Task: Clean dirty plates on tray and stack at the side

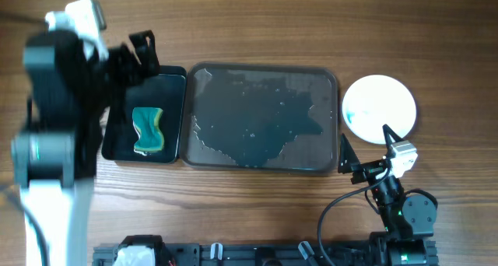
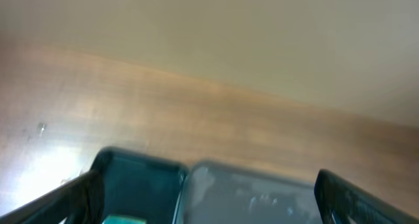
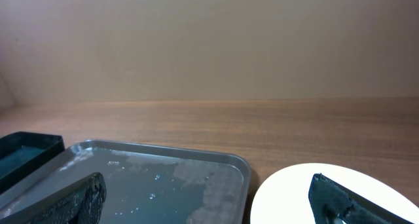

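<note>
The large dark grey tray lies mid-table, wet, with no plates on it. It also shows in the right wrist view and the left wrist view. A round white plate sits on the table just right of the tray, with a faint blue smear near its left edge. I cannot tell whether more plates lie under it. My right gripper is open and empty, at the plate's near-left edge. My left gripper is open and empty, above the far edge of the small black tray.
A smaller glossy black tray lies against the grey tray's left side and holds a green sponge. The left arm's body covers the table's left part. A wall stands beyond the table's far edge.
</note>
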Controlling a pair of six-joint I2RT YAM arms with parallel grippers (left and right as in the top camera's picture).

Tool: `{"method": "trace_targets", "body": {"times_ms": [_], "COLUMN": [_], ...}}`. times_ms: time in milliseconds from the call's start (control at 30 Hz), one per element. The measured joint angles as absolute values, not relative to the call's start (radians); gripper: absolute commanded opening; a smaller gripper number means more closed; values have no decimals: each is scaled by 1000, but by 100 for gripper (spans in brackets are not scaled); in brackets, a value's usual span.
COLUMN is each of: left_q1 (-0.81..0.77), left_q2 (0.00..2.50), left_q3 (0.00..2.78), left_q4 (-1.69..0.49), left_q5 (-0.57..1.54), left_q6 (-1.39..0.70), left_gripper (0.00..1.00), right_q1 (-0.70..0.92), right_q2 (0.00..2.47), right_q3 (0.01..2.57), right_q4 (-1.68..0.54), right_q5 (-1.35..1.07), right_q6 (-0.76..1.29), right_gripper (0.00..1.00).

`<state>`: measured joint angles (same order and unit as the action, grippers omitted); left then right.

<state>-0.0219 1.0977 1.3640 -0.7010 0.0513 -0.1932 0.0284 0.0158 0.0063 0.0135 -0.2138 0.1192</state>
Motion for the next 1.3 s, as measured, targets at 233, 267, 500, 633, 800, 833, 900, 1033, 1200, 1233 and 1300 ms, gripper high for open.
{"method": "trace_targets", "body": {"times_ms": [233, 267, 500, 633, 800, 833, 900, 1033, 1200, 1233, 1300], "left_q1": [-26, -26, -19, -10, -6, -4, 1, 4, 10, 10, 10], "left_q2": [619, 551, 189, 101, 53, 43, 17, 15, 15, 14, 14], "left_q3": [705, 614, 242, 162, 115, 108, 94, 91, 33, 22, 18], "left_q4": [-287, -250, -139, -136, -134, -134, -134, -133, -94, -88, -81], "left_q5": [52, 52, 54, 52, 50, 50, 50, 47, 43, 43, 43], "left_q6": [-184, -183, -181, -181, -180, -180, -180, -180, -180, -180, -180], "left_gripper": [100, 100, 100, 100, 100, 100, 100, 100, 100, 100, 100], "right_q1": [28, 28, 28, 28, 28, 28, 28, 28, 28, 28, 28], "right_q2": [13, 14, 14, 14, 14, 14, 14, 14, 14, 14, 14], "right_q3": [6, 6, 6, 6, 6, 6, 6, 6, 6, 6, 6], "right_q4": [12, 14, 13, 13, 13, 13, 13, 13, 13, 13, 13], "right_q5": [-209, -209, -209, -209, -209, -209, -209, -209, -209, -209, -209], "right_q6": [119, 119, 119, 119, 119, 119, 119, 119, 119, 119, 119], "right_gripper": [100, 100, 100, 100, 100, 100, 100, 100, 100, 100, 100]}}
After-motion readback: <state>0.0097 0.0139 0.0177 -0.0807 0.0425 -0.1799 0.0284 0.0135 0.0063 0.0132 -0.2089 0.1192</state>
